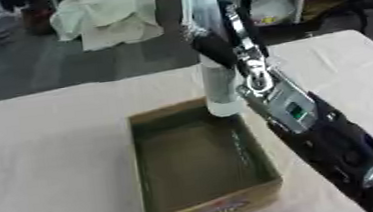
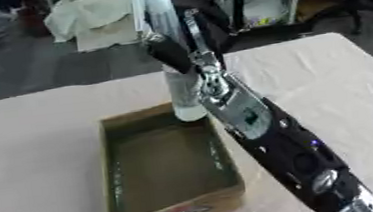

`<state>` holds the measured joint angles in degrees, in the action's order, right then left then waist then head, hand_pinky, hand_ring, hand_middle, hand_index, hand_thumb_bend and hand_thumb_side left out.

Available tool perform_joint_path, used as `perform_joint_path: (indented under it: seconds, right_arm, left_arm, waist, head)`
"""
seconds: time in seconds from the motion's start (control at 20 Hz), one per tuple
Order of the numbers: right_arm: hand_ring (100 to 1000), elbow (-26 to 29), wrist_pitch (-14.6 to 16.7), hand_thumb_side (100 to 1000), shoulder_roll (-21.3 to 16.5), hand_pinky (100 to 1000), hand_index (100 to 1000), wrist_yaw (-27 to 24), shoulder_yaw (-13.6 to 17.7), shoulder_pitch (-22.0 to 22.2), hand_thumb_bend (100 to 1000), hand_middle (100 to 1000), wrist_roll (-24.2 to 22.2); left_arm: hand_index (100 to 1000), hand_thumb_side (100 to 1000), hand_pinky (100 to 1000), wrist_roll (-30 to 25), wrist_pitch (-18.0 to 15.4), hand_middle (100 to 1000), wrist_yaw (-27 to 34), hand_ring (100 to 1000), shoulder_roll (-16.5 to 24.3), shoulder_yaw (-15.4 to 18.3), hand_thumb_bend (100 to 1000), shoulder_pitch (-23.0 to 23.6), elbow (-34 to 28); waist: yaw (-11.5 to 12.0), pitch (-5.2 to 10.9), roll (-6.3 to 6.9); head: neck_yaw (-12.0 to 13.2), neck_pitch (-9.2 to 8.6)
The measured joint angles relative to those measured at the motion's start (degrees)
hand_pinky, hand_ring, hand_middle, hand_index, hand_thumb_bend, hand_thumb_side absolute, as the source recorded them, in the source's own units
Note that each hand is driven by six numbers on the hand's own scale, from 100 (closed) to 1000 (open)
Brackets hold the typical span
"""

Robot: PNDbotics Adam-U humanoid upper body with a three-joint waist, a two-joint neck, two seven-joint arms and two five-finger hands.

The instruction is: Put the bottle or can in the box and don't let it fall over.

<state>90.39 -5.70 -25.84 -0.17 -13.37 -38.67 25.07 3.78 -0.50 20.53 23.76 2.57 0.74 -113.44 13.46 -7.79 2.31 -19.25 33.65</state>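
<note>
Bottle (image 1: pixel 220 86), clear plastic and tall, hangs upright over the far right corner of the cardboard box (image 1: pixel 203 164), its base at about the level of the far rim and, as far as the views show, not yet resting on the box floor. The right hand (image 1: pixel 219 49) comes in along a long black and silver arm from the lower right, and its dark fingers (image 2: pixel 169 54) are curled round the upper part of the bottle, clamped on it. The left hand shows in neither view. The box sits open on the pale cloth-covered tabletop (image 1: pixel 46 154), with nothing visible inside.

Judging by its look, the bottle is light, smooth and somewhat slippery, with thin walls that give under a squeeze; being tall and narrow, it would tip easily. Holding it high as now keeps it hanging plumb, though a grip nearer the middle would steady the base better when it meets the box floor
</note>
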Motion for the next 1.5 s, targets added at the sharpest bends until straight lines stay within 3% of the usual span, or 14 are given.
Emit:
perform_joint_path:
  seconds: [0.05, 0.5, 0.75, 1.1, 1.2, 1.3, 1.4, 1.5]
  right_arm:
    - [100, -0.34, 0.04, 470, 0.31, 128, 174, -0.25, -0.18, 0.00, 100, 175, 0.15]
    - [123, -2.60, 0.29, 470, 2.65, 154, 190, -1.14, -1.71, -0.01, 100, 204, 0.51]
    - [292, -2.76, 0.68, 470, 2.96, 393, 308, -1.81, -2.05, 0.23, 100, 388, 0.89]
    - [472, -3.31, 1.01, 470, 2.95, 566, 395, -2.19, -2.96, 1.63, 100, 539, 1.33]
    - [555, -3.73, 1.07, 470, 2.95, 622, 459, -2.21, -3.28, 2.15, 100, 593, 1.38]
    - [670, -4.13, 1.30, 470, 2.95, 715, 583, -2.10, -3.66, 2.62, 100, 708, 1.32]
    - [858, -4.18, 1.65, 475, 2.93, 857, 772, -1.41, -4.16, 2.97, 100, 887, 0.65]
    - [944, -4.06, 1.79, 530, 2.86, 910, 876, -0.09, -4.74, 3.18, 100, 996, -1.37]
  left_arm:
    - [782, 826, 1000, -0.11, 0.12, 965, -0.02, 857, -0.04, -0.16, 100, 0.00, 0.00]
    - [782, 836, 1000, -0.68, 1.04, 966, -0.68, 857, -0.72, -0.61, 100, 0.28, 0.00]
    - [782, 840, 1000, -0.81, 1.37, 967, -1.01, 857, -1.04, -0.63, 100, 0.28, 0.00]
    - [782, 848, 1000, -1.02, 1.84, 968, -1.39, 857, -1.11, -0.84, 100, 0.32, 0.00]
    - [782, 849, 1000, -1.15, 2.00, 968, -1.47, 857, -1.36, -0.97, 100, 0.33, 0.00]
    - [783, 849, 1000, -1.22, 2.09, 969, -1.50, 857, -1.54, -0.98, 100, 0.36, 0.00]
    - [784, 847, 1000, -1.31, 2.18, 970, -1.52, 858, -1.54, -1.00, 100, 0.36, 0.00]
    - [785, 846, 1000, -1.43, 2.27, 971, -1.53, 859, -1.54, -1.04, 100, 0.36, 0.00]
  waist:
    - [0.00, -0.02, 0.01]
    - [0.01, -0.97, 0.15]
    - [0.01, -1.11, 0.05]
    - [-0.31, -1.23, 0.03]
    - [-0.44, -1.30, 0.05]
    - [-0.58, -1.32, 0.07]
    - [-0.75, -1.32, 0.08]
    - [-0.85, -1.32, 0.09]
  head:
    - [0.00, 0.02]
    - [-0.29, 0.98]
    - [-0.07, 0.97]
    - [0.24, 0.96]
    - [0.36, 0.96]
    - [0.51, 0.95]
    - [0.67, 0.95]
    - [0.98, 0.97]
